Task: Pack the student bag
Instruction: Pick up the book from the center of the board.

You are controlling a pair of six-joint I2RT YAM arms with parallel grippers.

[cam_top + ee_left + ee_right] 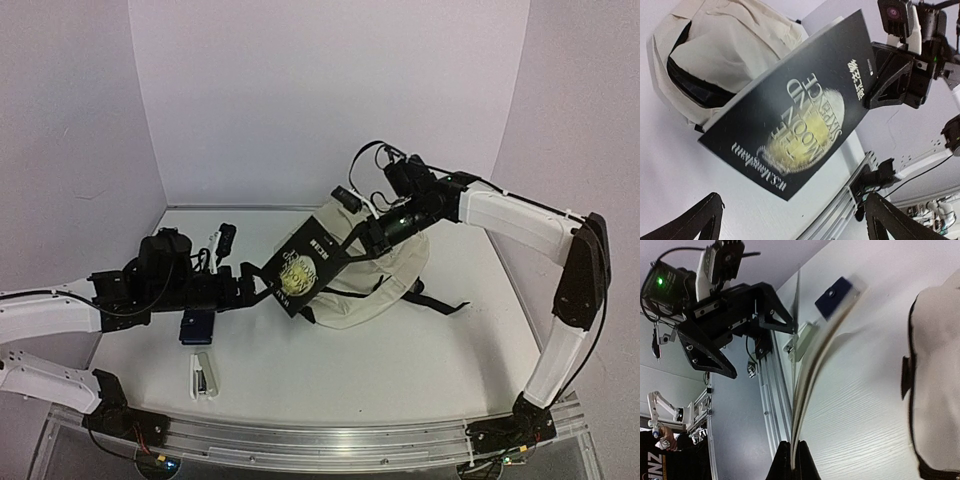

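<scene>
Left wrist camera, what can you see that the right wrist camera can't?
Only the left wrist view shows the book face-on, with its dark cover, yellow moon and lettering. Only the right wrist view shows the book edge-on with its pages bending, plus a dark blue object and a white stapler lying beyond it. Both show the book, the cream student bag, the left arm's fingers spread open, and the right arm's fingers pinching the book.

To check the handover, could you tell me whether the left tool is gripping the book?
No, the fingers of the left tool stand wide apart, clear of the book, which the right tool pinches.
</scene>
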